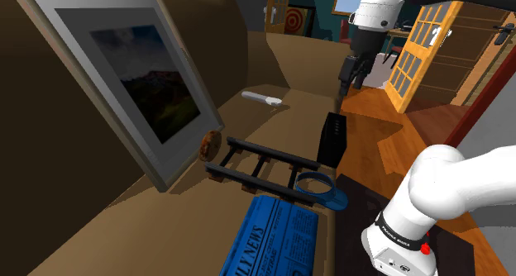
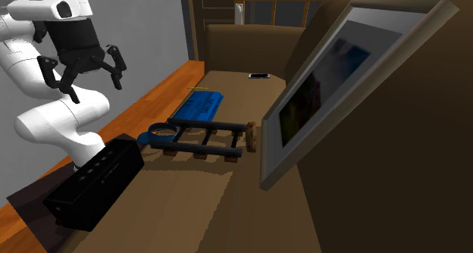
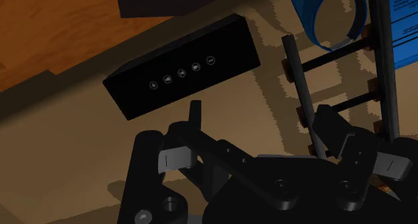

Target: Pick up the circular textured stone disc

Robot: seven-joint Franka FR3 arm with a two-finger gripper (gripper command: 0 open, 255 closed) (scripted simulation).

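The arm [image 1: 446,187] is being rendered as smooth, rounded white links at the lower right of the shoulder view. A dark band [image 1: 395,230] with small white lettering is being shown around one joint, and a red dot [image 1: 426,249] is being displayed on the pale housing beneath it. The gripper [image 3: 285,163] is being drawn mostly black across the lower part of the wrist view. Its linkage plates are being marked with round screw heads [image 3: 279,184], and pale grey pads [image 3: 175,159] are being shown on its fingers.
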